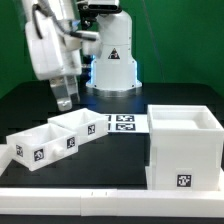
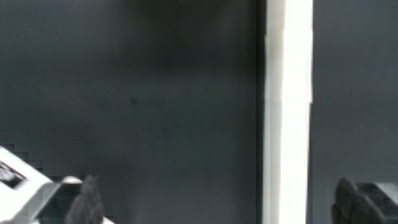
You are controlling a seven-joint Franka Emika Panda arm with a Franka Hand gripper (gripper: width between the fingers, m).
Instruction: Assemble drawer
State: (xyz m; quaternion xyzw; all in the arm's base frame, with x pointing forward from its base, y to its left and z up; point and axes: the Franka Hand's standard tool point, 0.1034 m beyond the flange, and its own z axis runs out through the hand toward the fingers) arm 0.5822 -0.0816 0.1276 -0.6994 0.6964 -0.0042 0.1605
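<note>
The large white hollow casing stands at the exterior view's right, with a tag on its front. Two smaller white box trays lie at the left: one nearest the left edge, the other beside it. My gripper hangs above the table in front of the trays, touching neither, and holds nothing. In the wrist view its two dark fingertips stand far apart, so it is open. A corner of a tray shows there beside one fingertip.
The marker board lies flat between the trays and the casing. A long white border rail runs along the table's front, and shows in the wrist view as a white strip. The arm's white base stands at the back.
</note>
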